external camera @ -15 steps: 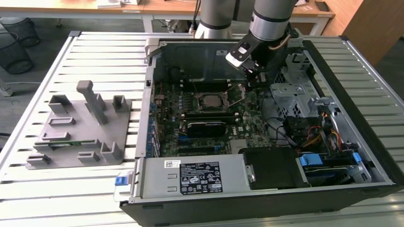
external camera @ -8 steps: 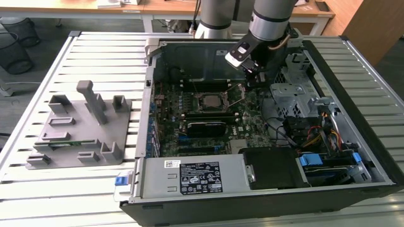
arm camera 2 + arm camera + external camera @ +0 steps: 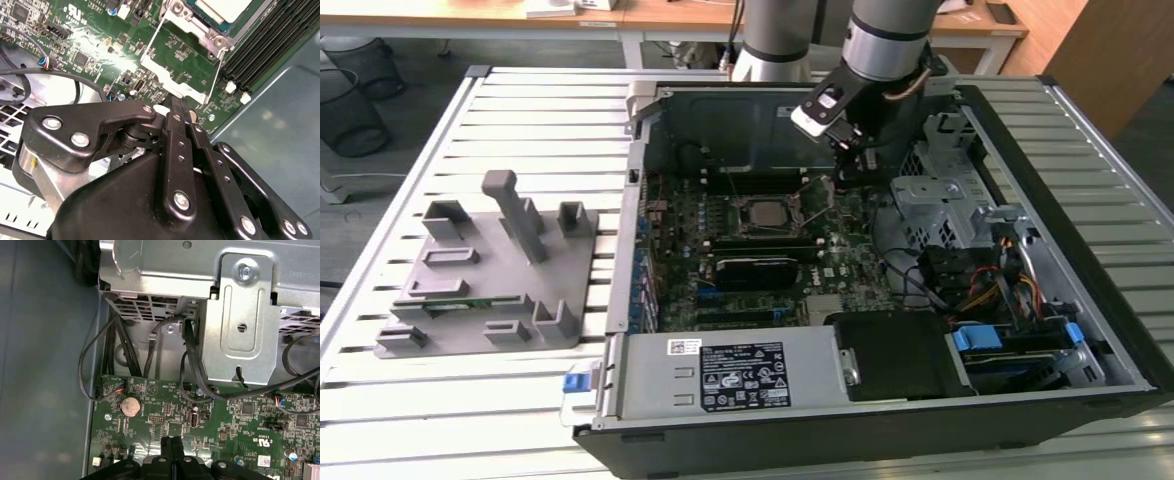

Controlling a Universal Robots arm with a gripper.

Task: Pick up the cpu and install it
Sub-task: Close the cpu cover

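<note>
Silver-grey on top with a thin greenish edge, the small flat square cpu [image 3: 767, 213] lies in its socket near the middle of the green motherboard [image 3: 854, 255], inside the open black computer case [image 3: 881, 432] on the slatted metal tabletop [image 3: 520, 110]. The arm's black gripper [image 3: 182, 106] hangs low over the board just beside the socket's bright metal frame [image 3: 172, 82], its fingers [image 3: 167, 447] pressed together on nothing. So close in, a sideways slip could, I judge, scrape small board parts or bend that frame, leaving the chip badly clamped.
</note>
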